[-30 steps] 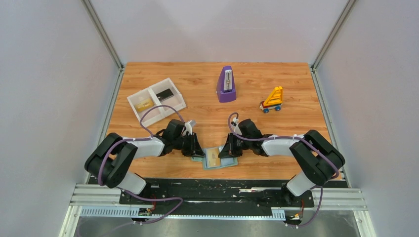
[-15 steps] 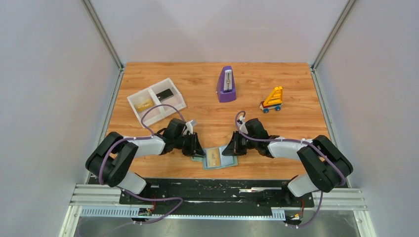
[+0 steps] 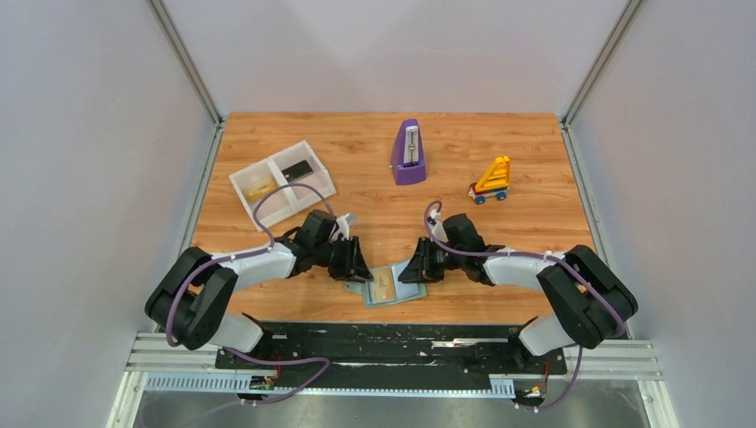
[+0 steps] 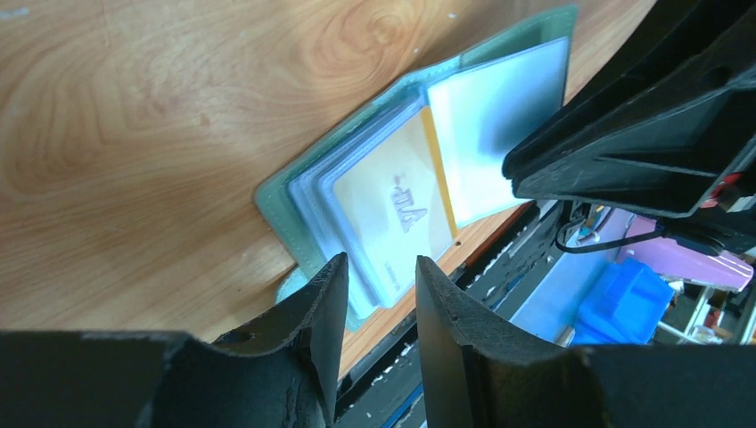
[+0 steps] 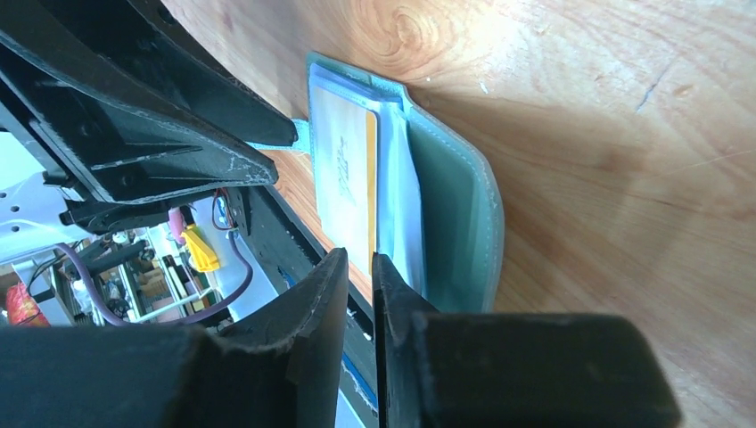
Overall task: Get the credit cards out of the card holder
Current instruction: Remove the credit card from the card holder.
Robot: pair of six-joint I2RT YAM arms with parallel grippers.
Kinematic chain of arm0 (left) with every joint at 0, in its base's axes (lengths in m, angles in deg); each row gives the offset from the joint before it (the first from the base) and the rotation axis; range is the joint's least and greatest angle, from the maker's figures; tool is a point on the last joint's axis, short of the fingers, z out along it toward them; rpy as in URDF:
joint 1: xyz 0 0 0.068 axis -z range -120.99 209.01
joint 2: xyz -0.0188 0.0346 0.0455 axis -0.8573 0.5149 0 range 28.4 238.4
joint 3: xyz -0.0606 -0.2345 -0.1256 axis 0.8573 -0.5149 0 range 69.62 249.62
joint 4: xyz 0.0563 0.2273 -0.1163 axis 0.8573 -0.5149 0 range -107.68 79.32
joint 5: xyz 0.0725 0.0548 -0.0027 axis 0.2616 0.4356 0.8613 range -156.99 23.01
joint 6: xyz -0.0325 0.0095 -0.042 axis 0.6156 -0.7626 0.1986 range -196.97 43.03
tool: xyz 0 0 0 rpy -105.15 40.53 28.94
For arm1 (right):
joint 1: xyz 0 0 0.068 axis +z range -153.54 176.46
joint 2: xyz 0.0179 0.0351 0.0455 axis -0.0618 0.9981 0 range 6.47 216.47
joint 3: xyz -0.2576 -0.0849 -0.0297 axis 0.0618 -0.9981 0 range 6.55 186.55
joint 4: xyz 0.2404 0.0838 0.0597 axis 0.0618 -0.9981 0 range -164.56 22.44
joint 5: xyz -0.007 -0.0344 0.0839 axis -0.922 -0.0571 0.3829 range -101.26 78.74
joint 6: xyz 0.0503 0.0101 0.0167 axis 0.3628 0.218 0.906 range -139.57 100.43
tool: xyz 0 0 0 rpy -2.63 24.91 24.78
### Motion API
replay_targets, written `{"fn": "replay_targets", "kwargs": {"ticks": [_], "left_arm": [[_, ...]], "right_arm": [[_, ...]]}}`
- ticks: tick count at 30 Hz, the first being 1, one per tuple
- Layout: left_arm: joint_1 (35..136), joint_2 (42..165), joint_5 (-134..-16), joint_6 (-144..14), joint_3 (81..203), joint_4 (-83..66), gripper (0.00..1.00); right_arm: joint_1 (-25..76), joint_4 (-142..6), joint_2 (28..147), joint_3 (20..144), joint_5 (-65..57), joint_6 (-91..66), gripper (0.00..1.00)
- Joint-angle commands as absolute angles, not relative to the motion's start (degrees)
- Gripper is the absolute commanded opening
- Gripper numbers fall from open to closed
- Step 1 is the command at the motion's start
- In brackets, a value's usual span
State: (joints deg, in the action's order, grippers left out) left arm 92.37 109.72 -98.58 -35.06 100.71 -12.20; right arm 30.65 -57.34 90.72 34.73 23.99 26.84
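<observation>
The left arm [image 3: 254,265] extends low from 7 o'clock, its left gripper [image 3: 357,270] aimed toward 3 o'clock, jaws moderately parted. The right arm [image 3: 513,265] mirrors it from 5 o'clock; the right gripper [image 3: 408,272] aims toward 9 o'clock, jaws a slit apart.

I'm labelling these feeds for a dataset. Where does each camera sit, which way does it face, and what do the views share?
Top external: above and behind the robot, looking down on the table; both arms show whole, left gripper and right gripper either side of the card holder.
Left wrist: on the left arm, looking past its own fingers at the open holder; right gripper upper right.
Right wrist: opposite side, own fingers below, left gripper upper left.
Shared: both wrist views show the yellowish card.
</observation>
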Motion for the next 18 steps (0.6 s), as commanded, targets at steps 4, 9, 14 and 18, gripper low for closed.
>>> {"fn": "replay_targets", "kwargs": {"ticks": [4,9,14,18], "left_arm": [[93.46,110.32,-98.37,-35.64,103.97,-11.65,0.41],[93.49,112.61,-97.81,-35.77,102.87,-9.41,0.33],[93.52,115.13,-98.38,-35.33,101.31,-6.05,0.26],[93.62,116.61,-97.41,-35.92,100.85,-6.0,0.23]], "right_arm": [[31.46,-53.67,92.79,37.5,26.1,27.87,0.18],[32.17,-54.02,94.89,38.54,25.69,28.42,0.2],[32.92,-53.95,97.68,39.75,25.37,28.59,0.22],[33.01,-53.9,99.66,40.19,24.46,28.53,0.23]]}}
